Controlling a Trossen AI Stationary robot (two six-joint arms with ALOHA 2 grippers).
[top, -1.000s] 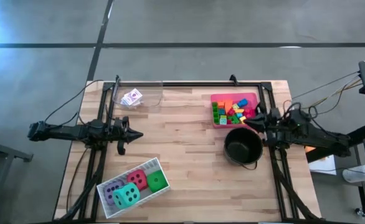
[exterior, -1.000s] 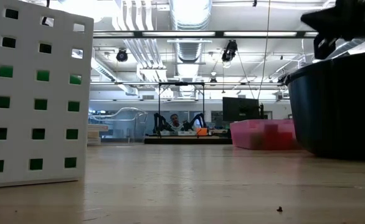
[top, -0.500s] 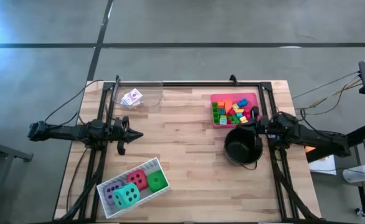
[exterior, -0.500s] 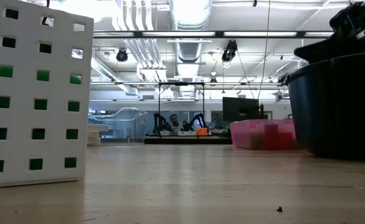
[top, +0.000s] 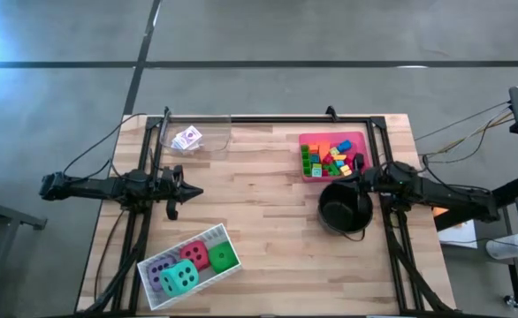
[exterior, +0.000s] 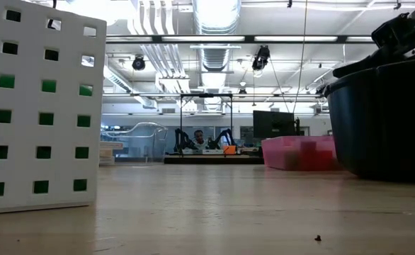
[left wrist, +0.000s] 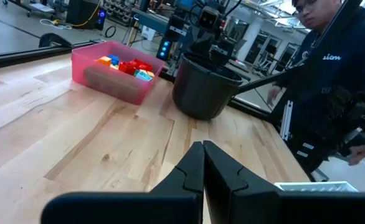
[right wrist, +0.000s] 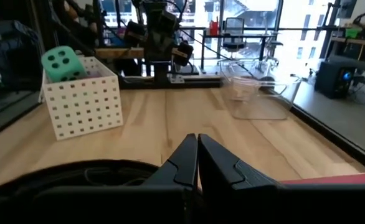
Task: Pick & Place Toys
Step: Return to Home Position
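My right pincer [top: 361,177], closed and empty, hung over the black pot [top: 345,212]; withdrawing low could have clipped it. Left pincer [top: 194,191] sat closed, worktop [top: 268,212] left.

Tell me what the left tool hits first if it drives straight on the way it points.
Most likely the black pot: the left tool, shut, points across the table straight at it, where the right tool hovers over the rim. Height is unclear, so it might pass above.
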